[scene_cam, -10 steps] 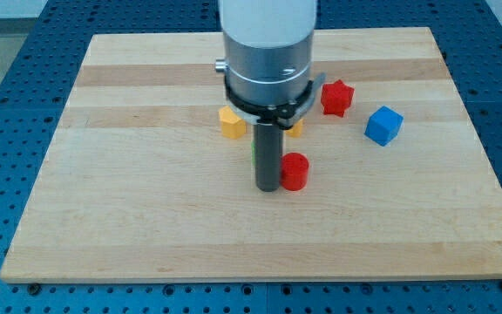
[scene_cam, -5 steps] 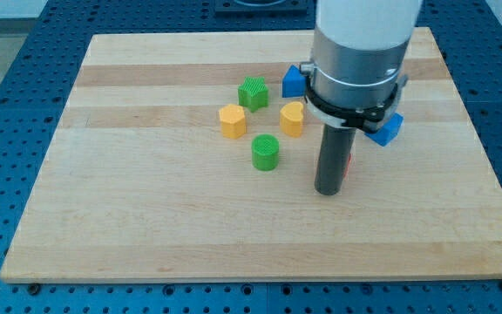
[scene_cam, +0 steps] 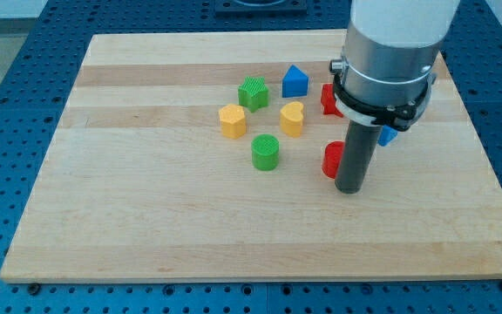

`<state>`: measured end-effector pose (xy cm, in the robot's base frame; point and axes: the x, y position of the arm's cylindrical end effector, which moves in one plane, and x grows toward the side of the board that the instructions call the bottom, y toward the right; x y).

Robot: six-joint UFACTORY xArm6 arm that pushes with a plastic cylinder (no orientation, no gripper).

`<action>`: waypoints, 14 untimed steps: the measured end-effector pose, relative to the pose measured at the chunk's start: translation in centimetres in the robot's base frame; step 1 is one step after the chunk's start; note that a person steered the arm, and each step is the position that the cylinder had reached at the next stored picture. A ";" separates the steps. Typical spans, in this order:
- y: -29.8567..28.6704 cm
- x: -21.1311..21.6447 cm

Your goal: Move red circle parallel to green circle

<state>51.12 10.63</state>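
A pale wooden board [scene_cam: 146,227] with visible grain bands lies on a blue perforated desk. My tip [scene_cam: 349,188], the lower end of a straight dark rod under a wide silver and white arm, rests on the board right of centre. There is no pincer on this arm, so there is nothing to be wide, narrow or holding.

The red circle [scene_cam: 331,160], a short upright cylinder, sits just to the view's left of the rod, touching it or very nearly so. The rod hides its right part. The green circle [scene_cam: 266,152] stands near it on the view's left, at roughly the same distance from the board's bottom edge.

The red circle looks like small ribbed plastic, so it is probably light, stiff and quick to slide on smooth wood. Being round, it may roll off the rod if pushed off centre. It should be pushed squarely through the middle of its side wall.

Toward the board's top edge lie 6 other blocks:
- a green star [scene_cam: 253,92]
- a yellow hexagon-like block [scene_cam: 232,120]
- a yellow rounded block [scene_cam: 292,119]
- a blue block with a peaked top [scene_cam: 295,81]
- a red block [scene_cam: 328,98], mostly hidden by the arm
- a blue block [scene_cam: 387,135], of which only a sliver shows.
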 end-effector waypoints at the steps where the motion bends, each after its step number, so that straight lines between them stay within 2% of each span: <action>1: 0.2 0.0; 3: 4.7 -0.3; 4: 5.1 -0.5; 10: 3.1 -1.8; 14: 1.0 -0.7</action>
<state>50.42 11.65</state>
